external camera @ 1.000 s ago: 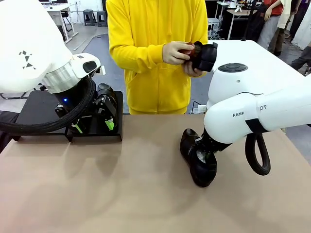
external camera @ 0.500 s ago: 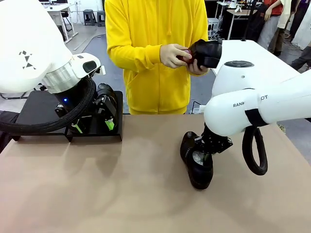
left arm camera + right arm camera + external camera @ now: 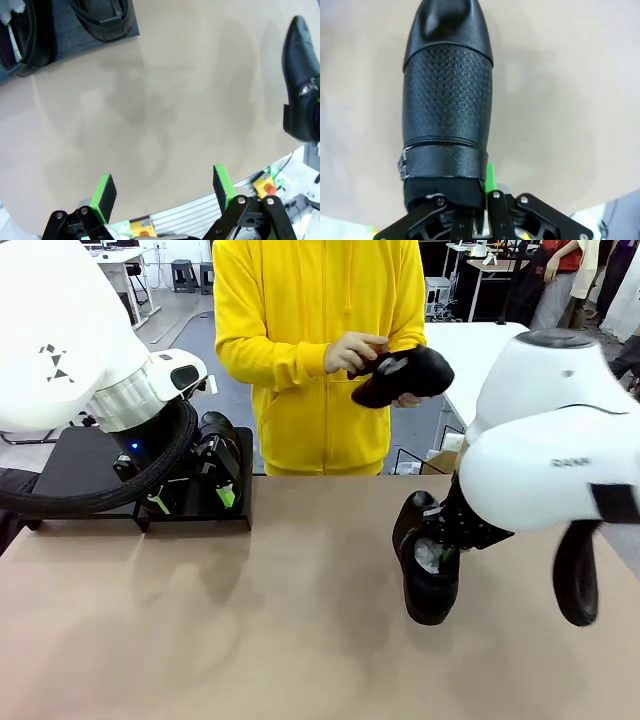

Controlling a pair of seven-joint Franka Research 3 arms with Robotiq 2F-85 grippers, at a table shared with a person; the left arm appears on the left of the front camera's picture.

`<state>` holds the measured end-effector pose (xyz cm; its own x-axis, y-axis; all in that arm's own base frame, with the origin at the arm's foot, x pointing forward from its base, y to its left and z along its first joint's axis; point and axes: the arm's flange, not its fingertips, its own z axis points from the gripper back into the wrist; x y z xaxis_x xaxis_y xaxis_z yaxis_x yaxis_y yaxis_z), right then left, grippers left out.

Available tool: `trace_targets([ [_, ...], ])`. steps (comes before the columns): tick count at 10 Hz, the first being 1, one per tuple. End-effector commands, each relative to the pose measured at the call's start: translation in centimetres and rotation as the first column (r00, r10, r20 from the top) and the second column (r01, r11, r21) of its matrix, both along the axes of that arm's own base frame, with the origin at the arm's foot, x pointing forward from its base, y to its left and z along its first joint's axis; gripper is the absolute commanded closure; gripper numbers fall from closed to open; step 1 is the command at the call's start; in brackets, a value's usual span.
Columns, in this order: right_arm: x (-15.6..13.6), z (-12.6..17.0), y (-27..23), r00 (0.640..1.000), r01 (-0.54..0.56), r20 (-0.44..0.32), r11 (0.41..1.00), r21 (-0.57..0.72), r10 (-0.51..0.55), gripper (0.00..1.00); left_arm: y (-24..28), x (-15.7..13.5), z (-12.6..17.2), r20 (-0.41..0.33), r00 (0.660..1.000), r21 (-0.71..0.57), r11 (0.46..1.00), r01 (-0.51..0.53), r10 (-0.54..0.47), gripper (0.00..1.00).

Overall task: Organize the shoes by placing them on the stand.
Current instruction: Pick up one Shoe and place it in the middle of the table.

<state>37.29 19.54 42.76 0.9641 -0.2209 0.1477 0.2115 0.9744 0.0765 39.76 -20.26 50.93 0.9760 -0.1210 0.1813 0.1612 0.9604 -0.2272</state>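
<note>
The right gripper (image 3: pixel 481 182) has its fingers pressed together on the side rim of a shoe (image 3: pixel 447 100), pinching the leather wall. One green pad (image 3: pixel 490 174) shows just outside that rim. In the front view this shoe (image 3: pixel 428 578) hangs right of centre with its toe pointing to the far edge of the table (image 3: pixel 250 640) and its heel higher. I cannot tell whether the toe is clear of the table.

The left gripper (image 3: pixel 164 189) has its fingers spread wide and holds nothing. It hovers over bare table just near of the stand (image 3: pixel 80 465), which sits at the far left.

By my judgement the task is about half done. A second shoe (image 3: pixel 102 19) and a third shoe (image 3: pixel 26 42) sit side by side on the stand (image 3: pixel 67 32). The gripped shoe is well apart from the stand and has the whole table to cross. A fourth shoe (image 3: pixel 410 373) is in the person's hands (image 3: pixel 355 352), beyond the far edge, so it is also left to place.

The gripped shoe is black, with a smooth glossy rounded toe, a woven-textured upper and a plain strap across the instep. A small silver buckle (image 3: pixel 403 163) sits at the strap's side. White crumpled paper (image 3: pixel 428 555) shows inside the opening.
</note>
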Motion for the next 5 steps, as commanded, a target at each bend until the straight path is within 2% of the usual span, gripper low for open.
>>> trace_targets([
  [1,-5.9,2.9,2.1,0.997,0.059,0.057,0.998,0.002,-0.059,1.0,0.2,0.0,0.2,-0.004,1.0,-0.005,1.0,0.002,-0.002,0.0],
  [2,0.0,0.0,0.0,1.0,0.0,0.0,1.0,0.0,0.0,1.0,0.2,0.0,0.2,-0.004,1.0,-0.005,1.0,0.002,-0.002,0.0],
  [4,0.0,0.0,0.0,1.0,0.0,0.0,1.0,0.0,0.0,1.0,0.0,0.0,0.0,0.0,1.0,0.0,1.0,0.0,0.0,0.0],
  [5,-3.1,1.2,0.5,1.0,0.019,0.023,1.0,-0.015,-0.018,1.0,1.1,-0.6,0.7,0.021,1.0,0.033,0.999,-0.017,0.016,0.0],
])
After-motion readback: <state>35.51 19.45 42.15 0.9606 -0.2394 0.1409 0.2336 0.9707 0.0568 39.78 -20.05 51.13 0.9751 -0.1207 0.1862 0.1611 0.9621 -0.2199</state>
